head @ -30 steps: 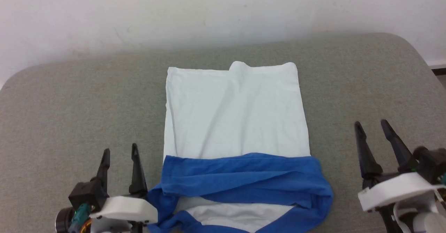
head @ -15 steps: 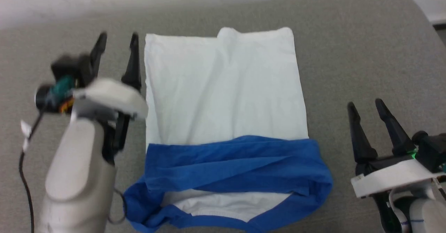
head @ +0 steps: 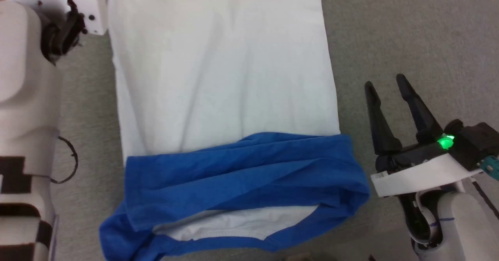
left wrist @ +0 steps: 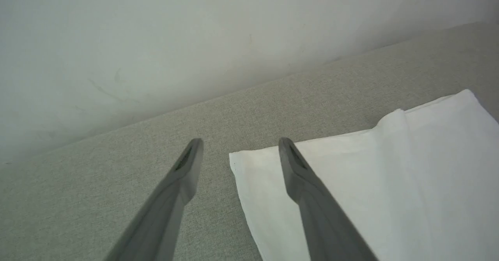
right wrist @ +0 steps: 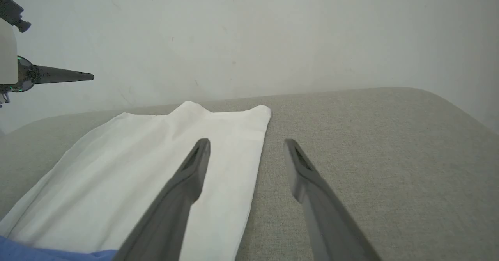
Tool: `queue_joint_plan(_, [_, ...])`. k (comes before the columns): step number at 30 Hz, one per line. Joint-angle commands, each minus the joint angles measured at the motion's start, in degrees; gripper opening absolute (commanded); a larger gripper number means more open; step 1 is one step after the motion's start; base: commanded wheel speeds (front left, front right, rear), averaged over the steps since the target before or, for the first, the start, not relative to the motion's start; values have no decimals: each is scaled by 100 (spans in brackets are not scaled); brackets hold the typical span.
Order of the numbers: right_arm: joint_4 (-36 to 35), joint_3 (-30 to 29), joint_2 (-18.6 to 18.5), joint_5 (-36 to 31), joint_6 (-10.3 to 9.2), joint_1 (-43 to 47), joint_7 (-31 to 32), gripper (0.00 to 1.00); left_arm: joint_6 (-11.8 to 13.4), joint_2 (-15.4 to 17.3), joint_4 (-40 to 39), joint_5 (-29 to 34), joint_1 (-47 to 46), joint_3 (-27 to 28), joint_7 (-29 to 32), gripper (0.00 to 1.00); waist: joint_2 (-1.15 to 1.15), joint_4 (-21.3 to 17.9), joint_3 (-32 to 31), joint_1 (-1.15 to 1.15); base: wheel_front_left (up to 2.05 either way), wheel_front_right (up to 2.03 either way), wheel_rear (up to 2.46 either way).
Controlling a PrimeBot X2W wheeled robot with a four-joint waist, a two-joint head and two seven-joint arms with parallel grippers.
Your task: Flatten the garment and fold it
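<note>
Left claw (left wrist: 240, 142) first: jaws wide apart, nothing in them, hanging over the far left corner (left wrist: 234, 158) of the garment (head: 222, 77). One finger is above white cloth and the other above the grey padded table (head: 409, 27). My right claw (head: 385, 81) is just as wide open and empty, parked beside the shirt's right edge, a bit past the blue sleeves (head: 241, 171). From its own wrist view, one finger lines up over the white body and the other over bare table. The shirt itself lies pretty flat in the middle of the table. The body is folded into a long white rectangle, the sleeves are laid across the near end, and the blue neck trim (head: 218, 241) curves along the edge closest to me. My guess is the next fold brings the far hem back toward the sleeves, so I'd want both claws on the two far corners, and the right one has a way to go. Tips for doing it clean: come down so one finger slides under every layer, not just the top one. Watch the little raised ridge (right wrist: 187, 107) at the far edge, which could bunch up. Lift both corners evenly and low so the blue part doesn't get dragged.
</note>
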Motion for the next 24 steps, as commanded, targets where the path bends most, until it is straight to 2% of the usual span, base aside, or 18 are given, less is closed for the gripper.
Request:
queue_joint_plan(1, [43,30,21,42,-4,-82,-52,100,-29,31,86,-22,-125,-49,120,100,0,-456,498,-2,0,0,0])
queue_joint_plan(10, [414,397,61,278,-4,-392,-313,100,-77,432,875,-183,-763,-324,1798,100,0,-924,1008,-2,0,0,0])
queue_joint_plan(15, [621,482,39,400,-4,-488,-406,100,29,624,1240,-190,-723,-401,2770,100,0,-1065,1088,-2,0,0,0])
queue_joint_plan(16, [651,489,33,419,-4,-496,-424,100,52,625,1306,-225,-684,-409,3037,78,0,-1076,1087,-2,0,0,0])
queue_joint_plan(17, [673,495,26,432,-4,-502,-441,100,112,604,1356,-286,-647,-386,3290,45,0,-1084,1090,-2,0,0,0])
queue_joint_plan(19, [682,515,22,509,-4,-536,-500,100,215,548,1349,-407,-564,-330,3631,0,0,-1093,1098,-2,0,0,0])
queue_joint_plan(24, [799,556,-12,567,-4,-604,-552,100,378,537,1020,-517,-336,-254,3654,0,0,-1075,1073,-2,0,0,0])
